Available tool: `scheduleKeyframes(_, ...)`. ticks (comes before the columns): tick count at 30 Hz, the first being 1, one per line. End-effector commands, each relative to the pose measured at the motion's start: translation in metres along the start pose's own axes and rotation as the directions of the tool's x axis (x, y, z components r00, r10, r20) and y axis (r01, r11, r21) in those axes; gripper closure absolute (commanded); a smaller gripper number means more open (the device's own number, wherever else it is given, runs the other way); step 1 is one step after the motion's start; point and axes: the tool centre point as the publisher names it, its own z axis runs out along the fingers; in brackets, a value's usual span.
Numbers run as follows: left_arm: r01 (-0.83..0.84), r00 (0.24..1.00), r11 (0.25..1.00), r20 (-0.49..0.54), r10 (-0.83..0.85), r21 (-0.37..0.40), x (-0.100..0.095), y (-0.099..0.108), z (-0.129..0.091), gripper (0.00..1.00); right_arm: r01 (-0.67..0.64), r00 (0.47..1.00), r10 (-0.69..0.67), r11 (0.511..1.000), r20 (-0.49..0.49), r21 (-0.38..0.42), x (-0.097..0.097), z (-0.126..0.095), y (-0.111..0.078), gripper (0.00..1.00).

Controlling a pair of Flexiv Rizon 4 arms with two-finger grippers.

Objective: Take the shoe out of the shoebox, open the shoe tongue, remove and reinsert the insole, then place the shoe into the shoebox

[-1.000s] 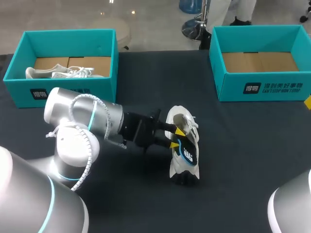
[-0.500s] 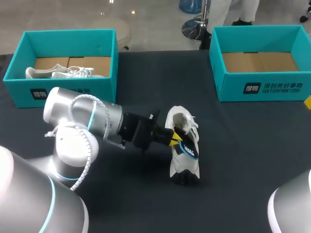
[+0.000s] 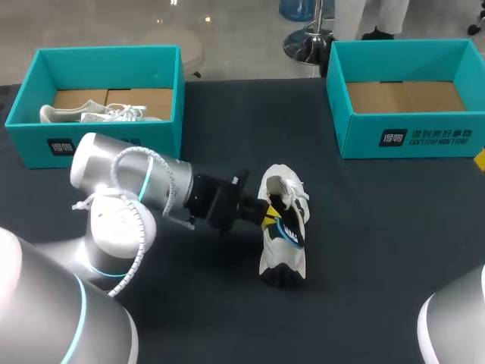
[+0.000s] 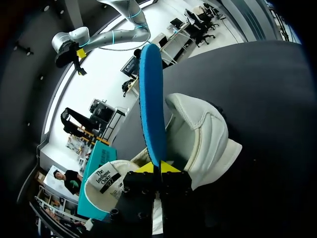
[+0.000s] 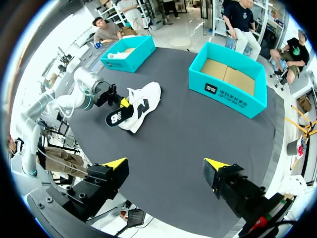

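Insole [image 4: 151, 99] leaving the shoe [image 3: 283, 262]
Left gripper [image 3: 270, 215], spread a second ago, now pinches the insole half out of the shoe; right gripper [image 5: 166, 165] gapes, well away.

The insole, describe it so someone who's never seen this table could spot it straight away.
On the dark table, find the white shoe near the middle. The left gripper is shut on the insole at the shoe's opening: a thin flat blue-and-black piece with a white mark, unlike the bulky white shoe.
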Motion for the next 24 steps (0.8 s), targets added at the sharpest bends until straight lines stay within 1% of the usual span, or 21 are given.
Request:
scheduleKeyframes(1,0.003,1.000,1.000,-0.005,-0.003,-0.005,0.000,0.000,-0.001,1.00,0.000,1.000,0.000,1.000,-0.002,0.007,-0.001,0.000,0.003,0.00)
scheduleKeyframes(3,0.006,1.000,1.000,0.000,-0.006,-0.001,-0.002,-0.003,-0.003,0.70,0.000,1.000,0.000,1.000,-0.002,0.007,-0.001,0.000,0.003,0.00)
scheduleKeyframes(5,0.004,1.000,1.000,0.006,-0.004,0.005,-0.004,-0.005,-0.004,0.60,0.000,1.000,0.000,1.000,-0.002,0.007,-0.001,0.000,0.003,0.00)
scheduleKeyframes(6,0.004,1.000,1.000,0.010,-0.004,0.008,-0.005,-0.007,-0.005,0.59,0.000,1.000,0.000,1.000,-0.002,0.007,-0.001,0.000,0.003,0.00)
scheduleKeyframes(10,0.004,1.000,1.000,0.020,-0.004,0.024,-0.008,-0.013,-0.005,0.60,0.000,1.000,0.000,1.000,-0.002,0.007,-0.001,0.000,0.003,0.00)
scheduleKeyframes(16,-0.001,1.000,0.999,0.013,0.000,0.042,-0.006,-0.023,-0.001,0.62,0.000,1.000,0.000,1.000,-0.002,0.007,-0.001,0.000,0.003,0.00)
scheduleKeyframes(18,-0.001,1.000,0.999,0.007,0.001,0.049,-0.006,-0.025,0.001,0.66,0.000,1.000,0.000,1.000,-0.002,0.007,-0.001,0.000,0.003,0.00)
scheduleKeyframes(21,-0.004,1.000,0.998,0.000,0.004,0.057,-0.006,-0.028,0.004,0.79,0.000,1.000,0.000,1.000,-0.002,0.007,-0.001,0.000,0.003,0.00)
scheduleKeyframes(23,-0.005,1.000,0.998,-0.002,0.005,0.059,-0.006,-0.029,0.005,1.00,0.000,1.000,0.000,1.000,-0.002,0.007,-0.001,0.000,0.003,0.00)
scheduleKeyframes(24,-0.005,1.000,0.998,-0.003,0.006,0.059,-0.006,-0.029,0.005,1.00,0.000,1.000,0.000,1.000,-0.002,0.007,-0.001,0.000,0.003,0.00)
